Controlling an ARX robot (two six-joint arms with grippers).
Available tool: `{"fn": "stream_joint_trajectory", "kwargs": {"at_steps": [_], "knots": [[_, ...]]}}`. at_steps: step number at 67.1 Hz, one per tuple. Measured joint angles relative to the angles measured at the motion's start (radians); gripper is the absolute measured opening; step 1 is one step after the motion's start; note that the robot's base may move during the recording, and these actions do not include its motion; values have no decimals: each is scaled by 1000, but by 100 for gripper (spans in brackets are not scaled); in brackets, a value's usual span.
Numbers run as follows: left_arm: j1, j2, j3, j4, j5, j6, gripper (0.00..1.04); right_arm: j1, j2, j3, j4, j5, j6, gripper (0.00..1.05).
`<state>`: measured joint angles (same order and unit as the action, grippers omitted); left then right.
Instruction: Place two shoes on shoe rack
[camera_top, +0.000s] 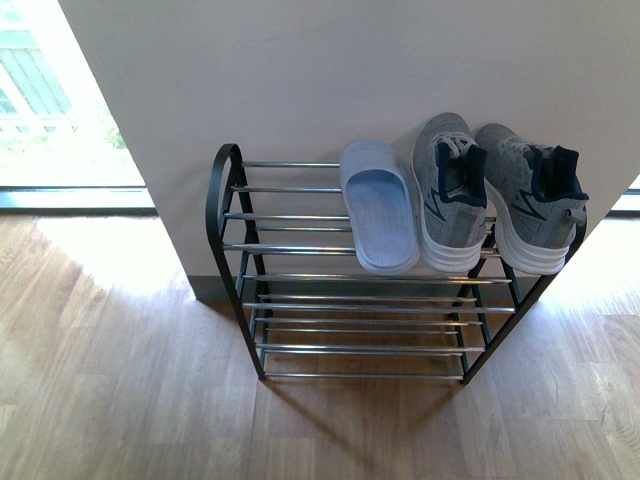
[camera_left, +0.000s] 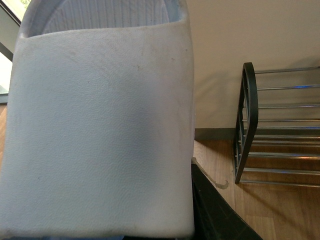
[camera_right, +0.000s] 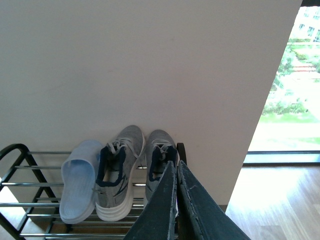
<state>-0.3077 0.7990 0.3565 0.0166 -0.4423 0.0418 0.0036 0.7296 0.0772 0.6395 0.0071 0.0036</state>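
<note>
rack: the shoe rack (camera_top: 300, 250) is standing on the wood floor (camera_top: 120, 380) by the white wall (camera_top: 300, 70). Top row is holding 3 things, all on the right side. Left part of the top row is showing bare bars.
on rack: one blue slide (camera_top: 378, 205) is lying just beside the grey sneaker pair (camera_top: 495, 190), toes at the wall. The far-right sneaker is sitting right at the rack's end.
2nd slide: the other blue slide (camera_left: 100, 125) is filling most of the left wrist view, so it's prob. up in the left arm's hold, off to the left of the rack.
left gripper: can see just one of the fingers, at the slide's lower right edge, slide is hiding the rest. Can't tell for sure if they're squeezing it.
right gripper (camera_right: 176, 200): fingers are pressed together w/ nothing in them, pointing at the sneakers.
what's left: I think the 2nd slide is going in the bare spot next to its twin.
could go wrong: slide is smooth plastic, could be slipping out on the way. Bars are thin w/ gaps, so a tilted slide could be poking thru or tipping off the front. Coming in too far right could be bumping the 1st slide into the sneakers, and the end sneaker could be falling off.
</note>
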Motion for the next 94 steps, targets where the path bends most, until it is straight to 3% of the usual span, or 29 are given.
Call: {"fn": "stream_joint_trajectory", "kwargs": {"at_steps": [21,60,94], "knots": [[0,0,0,0,0,0,2,0,-126,-58,-51,-6,0,2],[0,0,0,0,0,0,2,-2,-401,-58,-311,-7,-1,2],[0,0,0,0,0,0,2,-2,-541,-58,-449,-7,-1,2]]}}
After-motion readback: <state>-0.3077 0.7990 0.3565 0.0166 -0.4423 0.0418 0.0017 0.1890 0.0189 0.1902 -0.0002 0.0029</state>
